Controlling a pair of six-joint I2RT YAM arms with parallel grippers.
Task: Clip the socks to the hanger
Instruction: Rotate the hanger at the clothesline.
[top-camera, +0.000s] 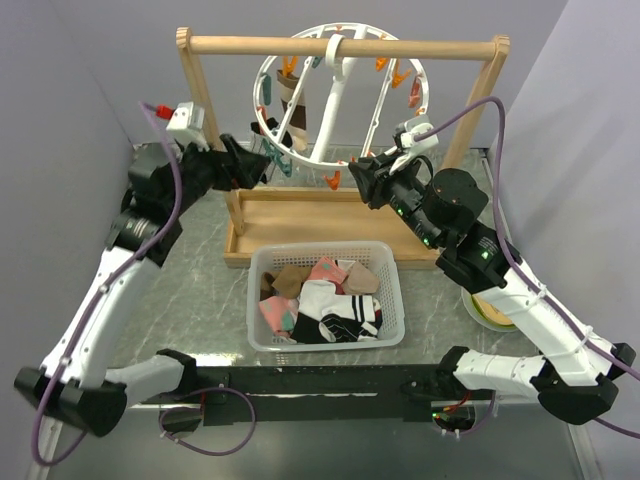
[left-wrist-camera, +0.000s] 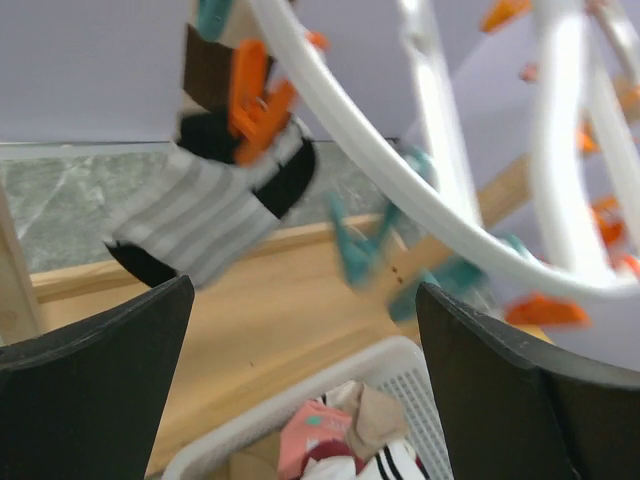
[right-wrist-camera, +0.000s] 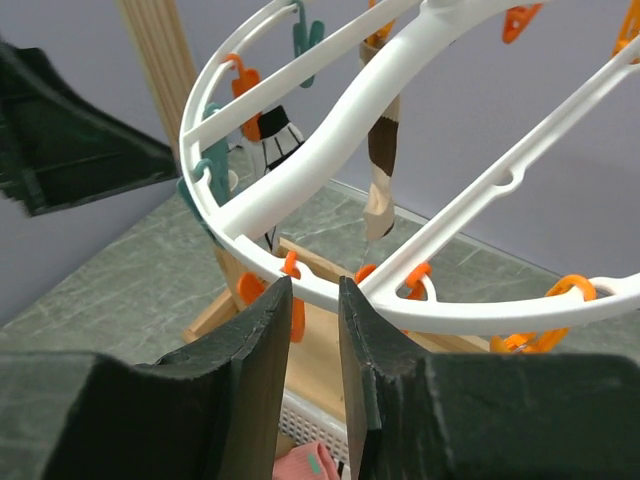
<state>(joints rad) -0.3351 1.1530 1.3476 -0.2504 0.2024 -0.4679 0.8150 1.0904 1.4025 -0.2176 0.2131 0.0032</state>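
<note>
Though wide open, left gripper (left-wrist-camera: 305, 300) near hanger (left-wrist-camera: 400, 185)

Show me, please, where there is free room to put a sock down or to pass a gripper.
Bare wood on the frame's tray, between hanger and basket. Bare table left of the basket. Crowded: the basket, full of socks, and around the hanger, where left gripper and right gripper stand close.
</note>
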